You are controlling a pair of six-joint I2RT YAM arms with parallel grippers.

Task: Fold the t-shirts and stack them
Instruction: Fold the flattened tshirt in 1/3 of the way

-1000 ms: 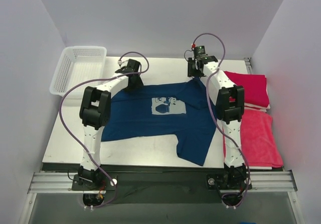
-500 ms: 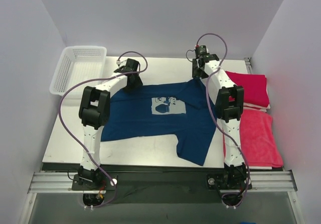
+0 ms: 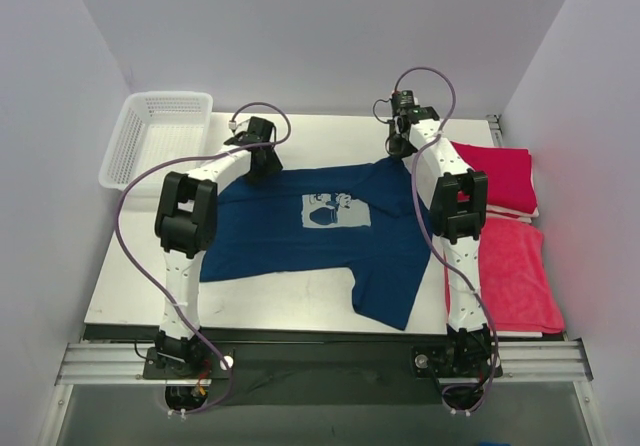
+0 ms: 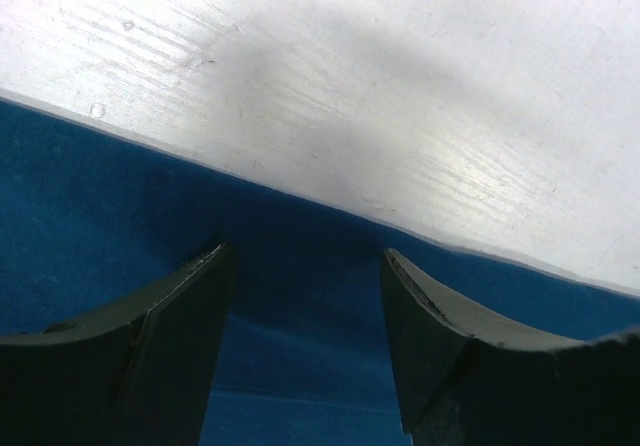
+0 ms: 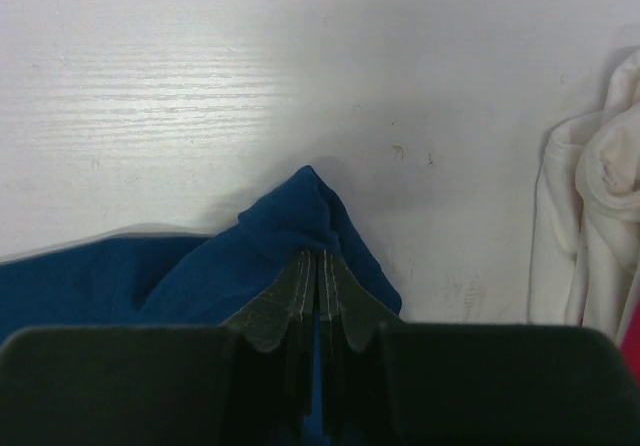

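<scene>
A navy t-shirt [image 3: 290, 241] with a pale square print [image 3: 335, 209] lies spread flat on the white table. My left gripper [image 3: 264, 163] hovers low at the shirt's far left edge. In the left wrist view it [image 4: 305, 266] stands open, its fingers over the blue cloth [image 4: 100, 216] with nothing pinched. My right gripper [image 3: 397, 148] is at the shirt's far right corner. The right wrist view shows it [image 5: 320, 256] shut on a bunched peak of navy fabric [image 5: 270, 236]. A folded red t-shirt [image 3: 497, 178] and another red one [image 3: 512, 271] lie at the right.
A white mesh basket [image 3: 160, 136] stands at the back left corner of the table [image 3: 300, 296]. Pale rolled fabric edges [image 5: 590, 226] of the red pile lie just right of my right gripper. Grey walls close in on three sides.
My right gripper has closed on the shirt's far right corner and shifted slightly to the right. The left gripper has stayed open at the far left edge.
</scene>
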